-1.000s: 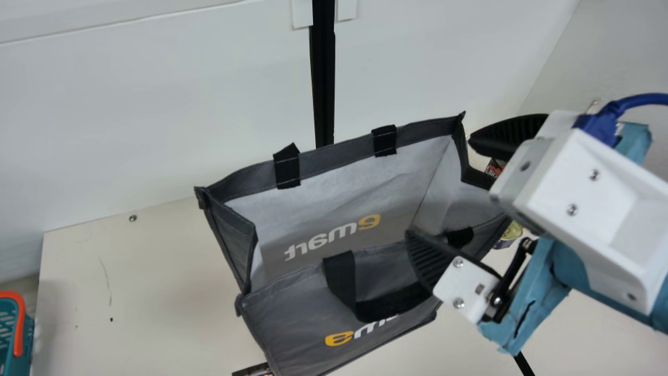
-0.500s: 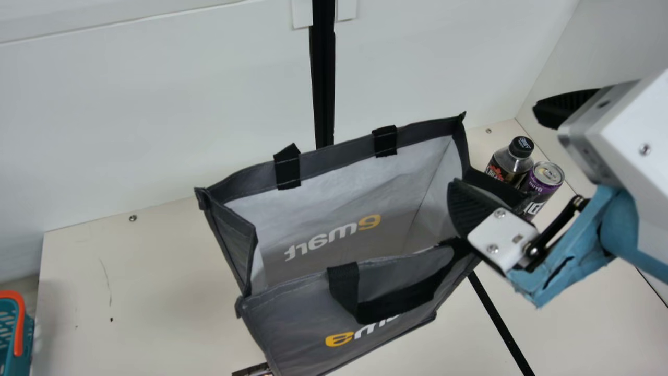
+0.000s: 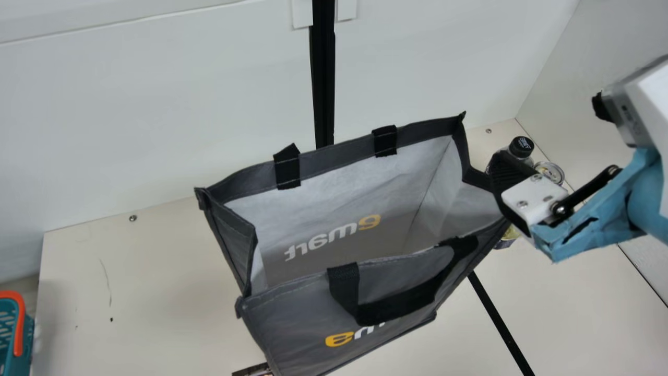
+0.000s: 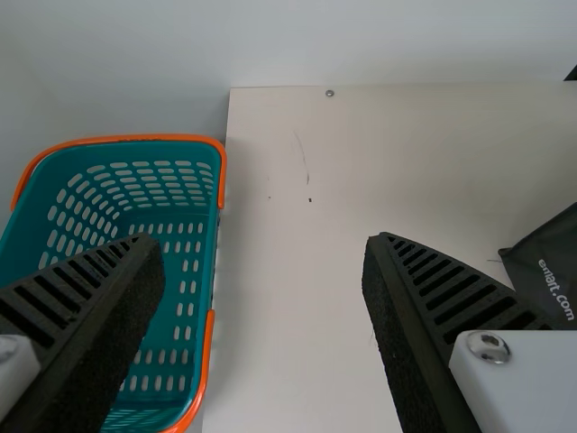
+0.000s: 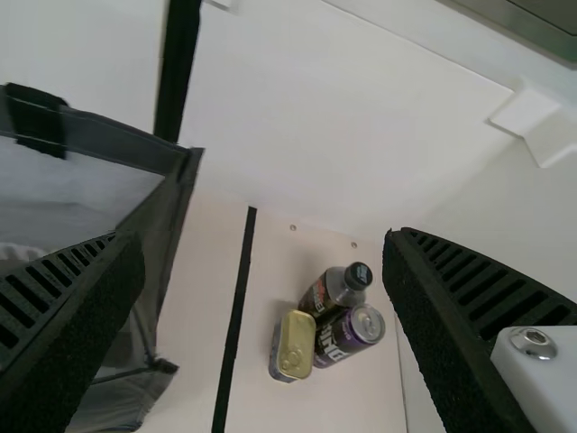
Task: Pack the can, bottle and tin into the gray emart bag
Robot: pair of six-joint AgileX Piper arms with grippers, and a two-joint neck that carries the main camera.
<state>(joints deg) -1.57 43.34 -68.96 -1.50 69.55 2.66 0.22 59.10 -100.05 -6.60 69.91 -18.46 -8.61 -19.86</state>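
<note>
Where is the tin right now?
In the right wrist view, the tin is on the table beside the dark bottle and purple can; in the main view, it is outside the gray emart bag, at its right.

1 gray emart bag [image 3: 292,324], 1 bottle [image 5: 337,289], 1 can [image 5: 348,335], 1 tin [image 5: 294,345], 1 teal basket [image 4: 135,152]

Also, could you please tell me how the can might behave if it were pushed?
The can would probably slide or tip, being upright and fairly narrow. Its rounded metal side could prove slippery. The bottle right beside it might get nudged too.
</note>
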